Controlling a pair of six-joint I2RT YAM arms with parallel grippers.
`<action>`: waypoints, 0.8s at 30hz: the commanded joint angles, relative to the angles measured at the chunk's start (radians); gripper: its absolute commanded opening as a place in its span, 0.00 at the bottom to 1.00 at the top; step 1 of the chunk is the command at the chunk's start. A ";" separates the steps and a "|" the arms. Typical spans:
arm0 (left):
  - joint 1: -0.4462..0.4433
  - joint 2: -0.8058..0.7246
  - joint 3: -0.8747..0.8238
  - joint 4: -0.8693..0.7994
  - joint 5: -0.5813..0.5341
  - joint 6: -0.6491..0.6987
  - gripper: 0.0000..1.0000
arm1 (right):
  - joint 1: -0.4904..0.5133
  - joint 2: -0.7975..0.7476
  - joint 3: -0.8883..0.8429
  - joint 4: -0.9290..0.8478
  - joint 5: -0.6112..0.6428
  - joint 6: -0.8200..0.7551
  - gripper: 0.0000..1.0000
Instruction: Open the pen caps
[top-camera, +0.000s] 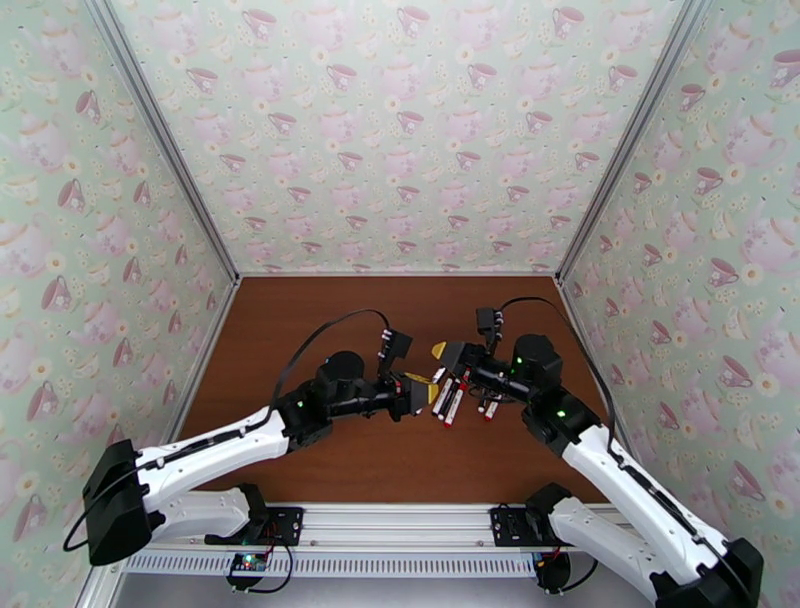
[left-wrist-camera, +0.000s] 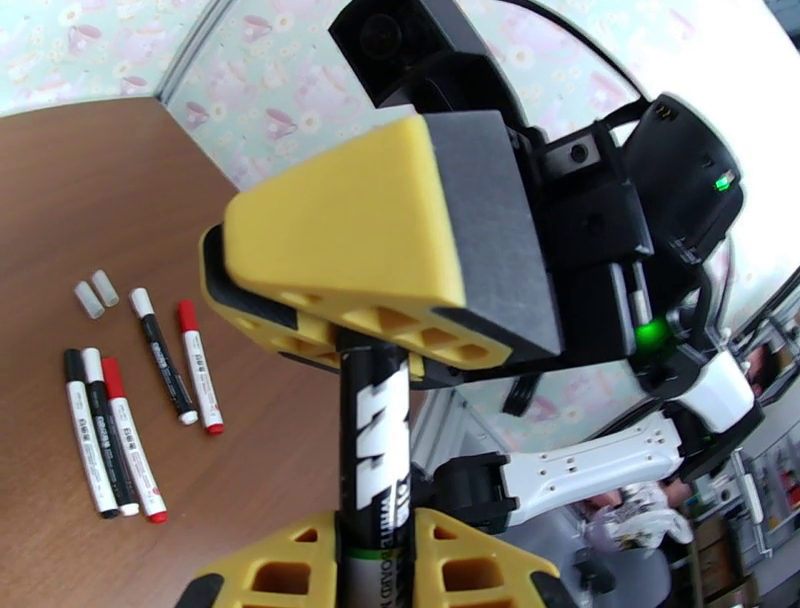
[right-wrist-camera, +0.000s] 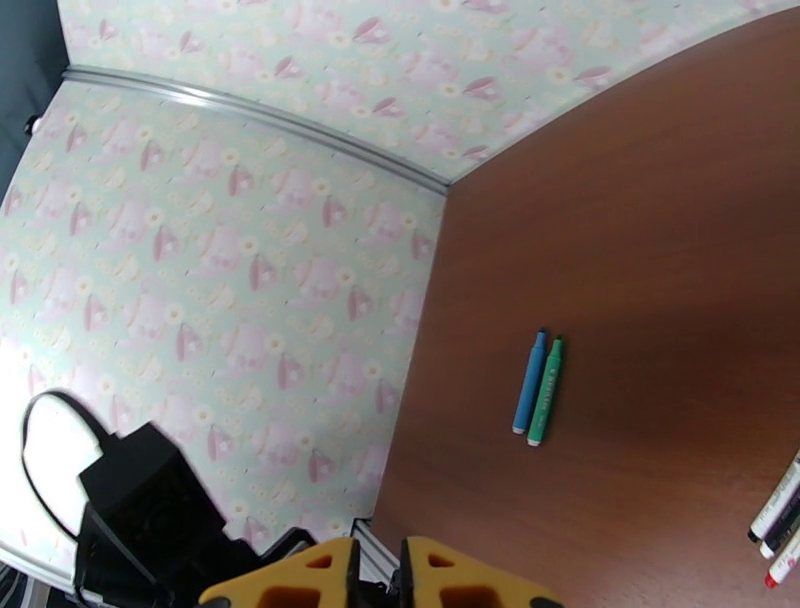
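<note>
A black whiteboard pen (left-wrist-camera: 372, 430) stands upright between the two grippers. My left gripper (left-wrist-camera: 375, 545) is shut on its lower barrel, its yellow fingers (left-wrist-camera: 285, 575) on either side. My right gripper (left-wrist-camera: 350, 340) is shut on the pen's upper end, and the pen cap there is hidden between the jaws. In the top view the left gripper (top-camera: 418, 390) and right gripper (top-camera: 441, 366) meet above the table's middle. The right gripper (right-wrist-camera: 378, 575) shows its fingers pressed nearly together.
Several white pens with red and black caps (left-wrist-camera: 120, 445) lie on the brown table (left-wrist-camera: 60, 200), with two pale loose caps (left-wrist-camera: 97, 293) beside them. A blue pen (right-wrist-camera: 530, 380) and a green pen (right-wrist-camera: 546, 392) lie side by side. More pens (top-camera: 452, 402) sit under the grippers.
</note>
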 joint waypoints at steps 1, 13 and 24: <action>-0.004 0.000 -0.026 -0.110 0.012 0.040 0.00 | -0.007 -0.006 0.062 -0.054 0.130 -0.026 0.00; 0.097 -0.071 -0.143 0.201 0.387 -0.149 0.00 | -0.080 0.053 0.073 0.222 -0.164 -0.086 0.00; 0.031 -0.063 -0.083 -0.069 0.200 0.029 0.00 | -0.110 0.047 0.127 0.004 0.041 -0.082 0.00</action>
